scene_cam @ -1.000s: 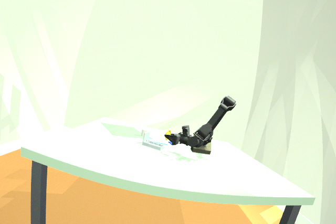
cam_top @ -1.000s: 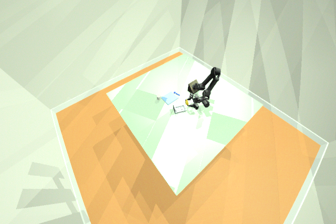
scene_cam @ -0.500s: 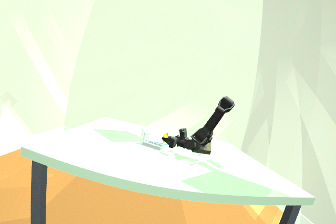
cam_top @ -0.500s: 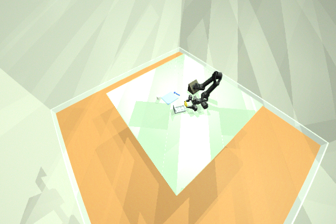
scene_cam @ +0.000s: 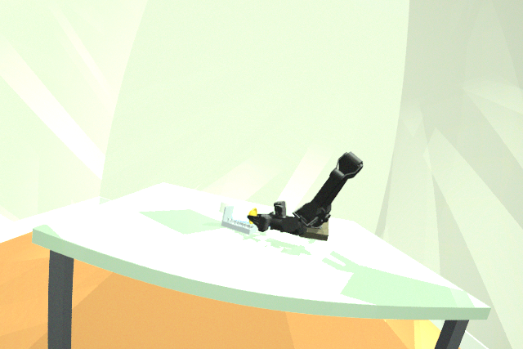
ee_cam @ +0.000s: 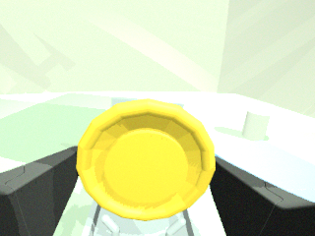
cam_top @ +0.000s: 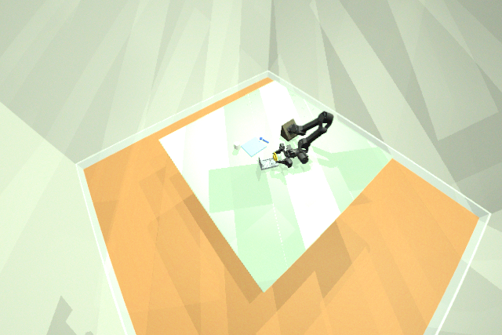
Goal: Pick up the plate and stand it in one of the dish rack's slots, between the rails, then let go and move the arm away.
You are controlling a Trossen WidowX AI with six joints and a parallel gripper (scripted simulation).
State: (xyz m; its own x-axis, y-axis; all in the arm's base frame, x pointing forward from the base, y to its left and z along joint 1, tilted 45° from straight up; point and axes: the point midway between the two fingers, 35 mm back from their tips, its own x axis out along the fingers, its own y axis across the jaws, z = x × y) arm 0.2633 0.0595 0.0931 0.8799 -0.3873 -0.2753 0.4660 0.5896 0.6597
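Observation:
The yellow plate (cam_top: 274,156) (scene_cam: 253,212) (ee_cam: 146,167) is held upright, its dished face toward the wrist camera. My gripper (cam_top: 277,156) (ee_cam: 146,159) is shut on the plate, one black finger at each side of its rim. The grey dish rack (cam_top: 268,168) (scene_cam: 235,227) stands on the table, with its tall end wall away from the arm. The plate is at the rack's arm-side end, above its base. In the wrist view the rack's rails show below the plate, and the plate hides most of the rack. I cannot tell which slot it lines up with.
A pale blue mat (cam_top: 253,147) (ee_cam: 295,164) lies beside the rack, with a blue handled item (cam_top: 264,140) at its edge. A white cup (cam_top: 237,146) (ee_cam: 256,125) stands beyond the mat. The arm's brown base block (cam_top: 287,132) (scene_cam: 317,233) is behind the gripper.

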